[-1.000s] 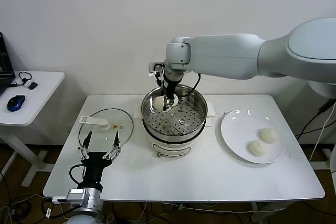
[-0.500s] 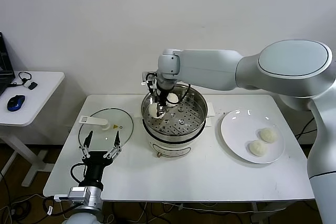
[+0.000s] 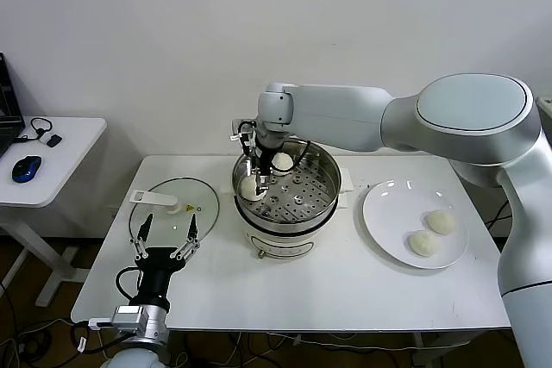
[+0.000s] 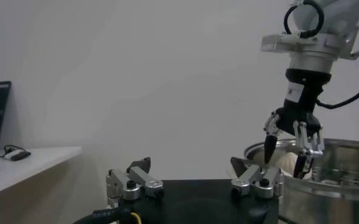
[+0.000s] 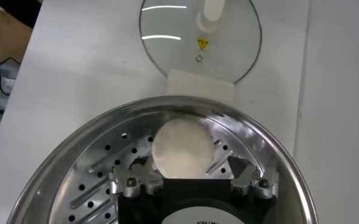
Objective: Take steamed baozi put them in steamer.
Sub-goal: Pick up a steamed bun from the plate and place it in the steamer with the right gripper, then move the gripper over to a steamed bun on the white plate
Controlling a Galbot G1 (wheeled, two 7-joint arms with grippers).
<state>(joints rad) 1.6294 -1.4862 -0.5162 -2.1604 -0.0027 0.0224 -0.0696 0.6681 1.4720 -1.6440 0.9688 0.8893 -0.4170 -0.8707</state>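
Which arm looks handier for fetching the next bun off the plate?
Probably the right. Its gripper is over the steamer, beside the plate with two baozi. The left gripper sits by the glass lid, farther away.

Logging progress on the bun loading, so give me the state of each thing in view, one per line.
Steamer: uncovered, two baozi on its perforated tray.
Baozi under the pincer: resting on the tray near the rim.
Second baozi: lying on the tray.
Plate: holds two baozi.
Glass lid: off, flat on the table.
Right pincer: open, inside the steamer.
Left pincer: open, empty, beside the lid.
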